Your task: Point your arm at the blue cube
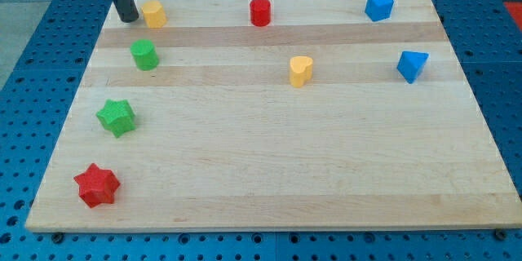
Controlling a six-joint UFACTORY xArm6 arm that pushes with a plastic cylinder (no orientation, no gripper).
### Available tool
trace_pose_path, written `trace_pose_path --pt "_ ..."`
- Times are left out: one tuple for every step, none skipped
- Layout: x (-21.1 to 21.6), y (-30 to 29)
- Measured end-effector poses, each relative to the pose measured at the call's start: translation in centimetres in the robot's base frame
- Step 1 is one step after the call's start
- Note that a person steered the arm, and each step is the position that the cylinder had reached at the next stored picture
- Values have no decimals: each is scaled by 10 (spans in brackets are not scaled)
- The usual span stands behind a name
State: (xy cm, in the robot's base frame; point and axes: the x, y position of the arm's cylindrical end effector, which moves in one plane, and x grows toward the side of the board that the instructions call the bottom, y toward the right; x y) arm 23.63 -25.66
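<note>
The blue cube (379, 6) sits near the board's top right corner. A second blue block (413, 65), wedge-like in shape, lies below it toward the right edge. My tip (129, 19) rests at the board's top left corner, right beside a yellow block (153, 14) on that block's left. My tip is far to the left of the blue cube, almost the whole board width away.
A red cylinder (260, 11) stands at top centre. A yellow heart (301, 71) lies mid-board. A green block (145, 54) and a green star (117, 117) lie down the left side, a red star (97, 184) at bottom left. The wooden board (269, 163) sits on a blue perforated table.
</note>
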Motion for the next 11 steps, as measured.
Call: trace_pose_path --pt "-2 0" --pt "-2 1" --pt "-2 14" --pt "-2 33" --pt "-2 41" --pt "-3 41" --pt "-7 41" --pt "-9 41" --pt "4 41" --pt "8 44" --pt "6 44"
